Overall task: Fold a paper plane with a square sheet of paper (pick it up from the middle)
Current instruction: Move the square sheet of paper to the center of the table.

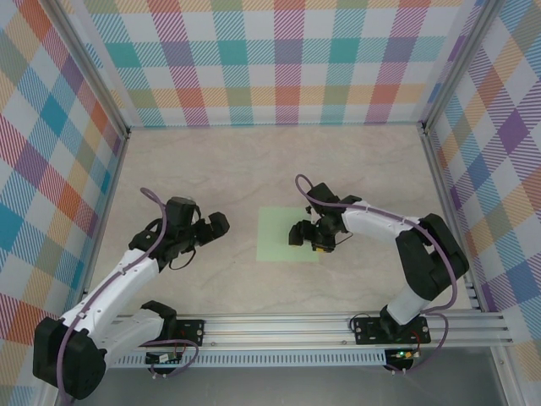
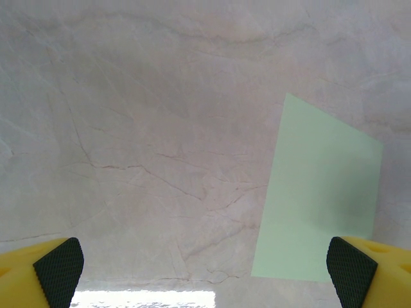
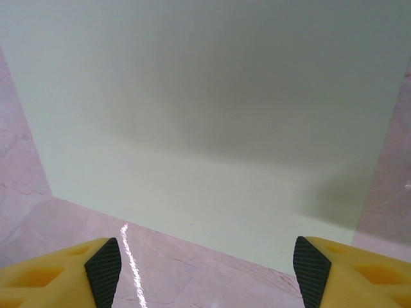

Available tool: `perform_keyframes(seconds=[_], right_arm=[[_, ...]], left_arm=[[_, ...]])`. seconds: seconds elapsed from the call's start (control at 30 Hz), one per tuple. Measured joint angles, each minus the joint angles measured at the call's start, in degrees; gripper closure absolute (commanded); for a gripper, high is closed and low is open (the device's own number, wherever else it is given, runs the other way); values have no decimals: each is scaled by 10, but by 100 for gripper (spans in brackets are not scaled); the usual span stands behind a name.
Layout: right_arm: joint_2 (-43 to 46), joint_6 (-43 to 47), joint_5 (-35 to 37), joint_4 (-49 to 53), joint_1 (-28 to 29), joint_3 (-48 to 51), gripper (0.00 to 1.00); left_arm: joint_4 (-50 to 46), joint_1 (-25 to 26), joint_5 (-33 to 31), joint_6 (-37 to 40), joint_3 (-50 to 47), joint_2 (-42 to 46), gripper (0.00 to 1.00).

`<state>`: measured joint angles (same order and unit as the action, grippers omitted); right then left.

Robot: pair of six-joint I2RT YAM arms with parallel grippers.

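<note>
A pale, marble-patterned table point(image 1: 211, 169) fills the scene, fenced on the left, right and far sides by checked walls point(image 1: 287, 59) in pastel colours. Along its near edge runs a metal rail point(image 1: 296, 326) that carries both arm bases.

The left arm point(image 1: 127, 271) reaches up from the near left corner, and the right arm point(image 1: 406, 245) bends in from the near right towards the centre.

The square sheet of paper point(image 1: 275, 233) lies flat and unfolded in the middle of the table, pale green and plain.

The right gripper point(image 1: 306, 235) hangs over the right side of the sheet. In its own wrist view the jaws stand spread with nothing between them, the right gripper point(image 3: 209, 269) pointing across the sheet point(image 3: 212, 115), whose near edge runs just ahead of the black pads point(image 3: 106, 269). Whether the pads touch the surface cannot be told.

The left gripper point(image 1: 218, 225) sits left of the sheet, apart from it, jaws spread wide and empty. Its wrist view shows the sheet point(image 2: 318, 199) off to the right over bare table point(image 2: 128, 128), between the wide-set fingertips point(image 2: 61, 269).
</note>
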<state>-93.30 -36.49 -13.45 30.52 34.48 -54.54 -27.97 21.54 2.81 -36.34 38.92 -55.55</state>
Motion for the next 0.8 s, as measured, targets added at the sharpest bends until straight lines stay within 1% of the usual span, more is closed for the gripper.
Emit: perform_keyframes(seconds=[0.2, 0.33, 0.47, 0.6, 0.67, 0.8], right_arm=[[-15, -21, 9, -3, 0, -8, 24], [-16, -34, 23, -12, 1, -10, 24], [-16, -49, 30, -26, 2, -10, 26], [-17, -50, 36, -21, 9, -13, 26], [-25, -48, 40, 1, 15, -34, 25], [-59, -43, 70, 50, 39, -112, 23]], left_arm=[[5, 0, 29, 0, 3, -1, 0], [9, 0, 34, 1, 3, -1, 0], [10, -1, 38, 6, 3, -2, 0], [12, -1, 44, 10, 2, -14, 0], [13, -1, 48, 10, 1, -20, 0], [12, -1, 51, 10, -5, -24, 0]])
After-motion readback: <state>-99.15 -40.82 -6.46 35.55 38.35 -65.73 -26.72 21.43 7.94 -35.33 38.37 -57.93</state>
